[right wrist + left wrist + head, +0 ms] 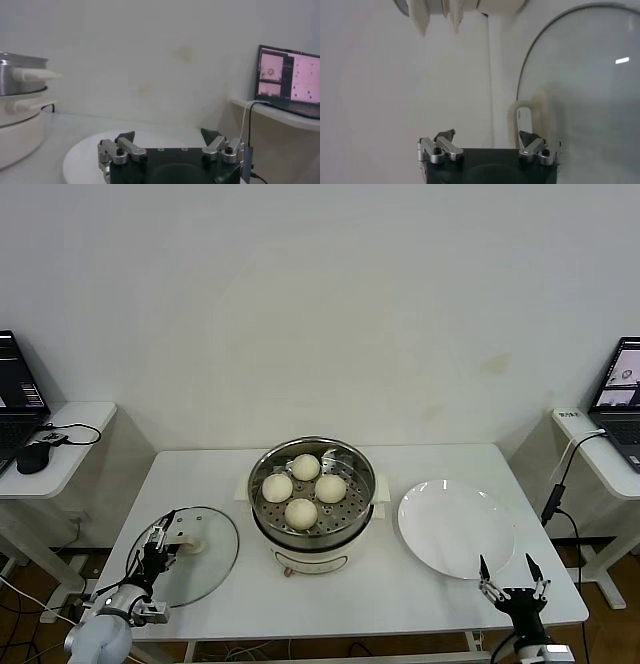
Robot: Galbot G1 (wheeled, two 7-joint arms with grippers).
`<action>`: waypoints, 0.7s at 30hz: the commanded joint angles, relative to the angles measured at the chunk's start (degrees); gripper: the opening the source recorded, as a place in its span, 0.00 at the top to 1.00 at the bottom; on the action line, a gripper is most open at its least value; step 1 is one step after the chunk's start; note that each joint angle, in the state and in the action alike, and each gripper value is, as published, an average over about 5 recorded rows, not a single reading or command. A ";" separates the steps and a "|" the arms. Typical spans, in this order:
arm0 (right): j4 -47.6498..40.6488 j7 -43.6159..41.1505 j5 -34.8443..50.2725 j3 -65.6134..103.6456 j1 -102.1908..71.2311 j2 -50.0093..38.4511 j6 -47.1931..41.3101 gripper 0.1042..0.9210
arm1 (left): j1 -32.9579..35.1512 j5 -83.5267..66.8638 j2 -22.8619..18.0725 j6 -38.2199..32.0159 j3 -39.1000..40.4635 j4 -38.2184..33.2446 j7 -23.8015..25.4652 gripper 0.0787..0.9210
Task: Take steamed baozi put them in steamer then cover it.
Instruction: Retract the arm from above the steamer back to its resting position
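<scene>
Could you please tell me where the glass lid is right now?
In the head view, the round clear glass lid lies flat on the white table, left of the stainless-steel steamer, with the left pincer at its handle.

Four baozi (303, 487) in steamer (312, 496) — cover (193, 555) off, leftward.

1. The head camera is looking forward and down from above the near edge of the white table (400, 594), taking in the steamer (312, 496) at centre.
2. The left wrist camera is sitting low and close over the glass cover (580, 85), sharing it with the head view (190, 554).
3. The right wrist camera is looking low across the white plate (85, 150) toward the far wall, sharing the steamer's edge (20, 75) and the right laptop (290, 80).
</scene>
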 commanded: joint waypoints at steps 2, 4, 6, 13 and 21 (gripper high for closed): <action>-0.40 -0.06 -0.29 -0.20 0.04 0.23 0.07 0.12 | -1.74 -0.86 0.02 0.03 0.53 2.64 0.48 0.29; -0.42 -0.07 -0.33 -0.25 0.02 0.24 0.07 0.12 | -1.92 -0.90 -0.09 0.02 0.62 3.30 0.42 0.36; -0.44 -0.10 -0.34 -0.25 -0.03 0.21 0.07 0.12 | -2.08 -0.94 -0.22 -0.03 0.68 4.03 0.26 0.42; -0.47 -0.18 -0.59 -0.49 -0.13 0.26 0.13 0.12 | -2.07 -1.82 -0.63 -0.52 0.63 4.96 -1.70 0.67; -0.50 -0.32 -1.53 -1.42 -0.15 0.40 0.17 0.12 | 1.21 -2.57 -0.77 -0.11 -0.75 -1.47 -4.98 0.91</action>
